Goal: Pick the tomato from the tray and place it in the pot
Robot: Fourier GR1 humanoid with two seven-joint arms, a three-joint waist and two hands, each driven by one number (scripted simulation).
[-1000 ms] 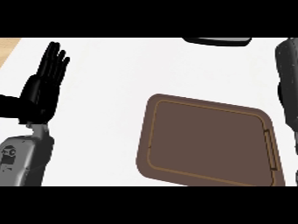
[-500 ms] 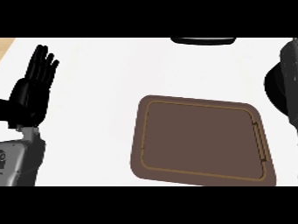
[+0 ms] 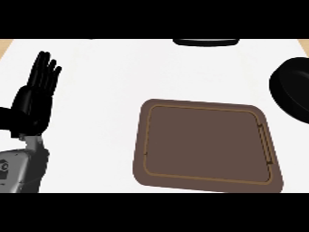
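Tomato cannot be seen anywhere: the brown tray (image 3: pixel 210 145) lies bare on the white counter (image 3: pixel 117 72), its raised rim framing nothing. The right hand (image 3: pixel 298 90) is mostly out of view beside the pot, a dark mass at the right edge above the tray's far corner, so I cannot tell whether those fingers are curled round anything or spread. Left hand (image 3: pixel 33 102) rests at the left edge, fingers straight and pointing up, thumb out to the side, holding nothing; it stays well apart from the tray, probably parked so it does not block the working arm. A dark curved rim at the top edge, likely another object (image 3: pixel 206 42), lies beyond the tray, mostly cut off. From this I cannot tell whether the carry toward the pot is the step in hand.
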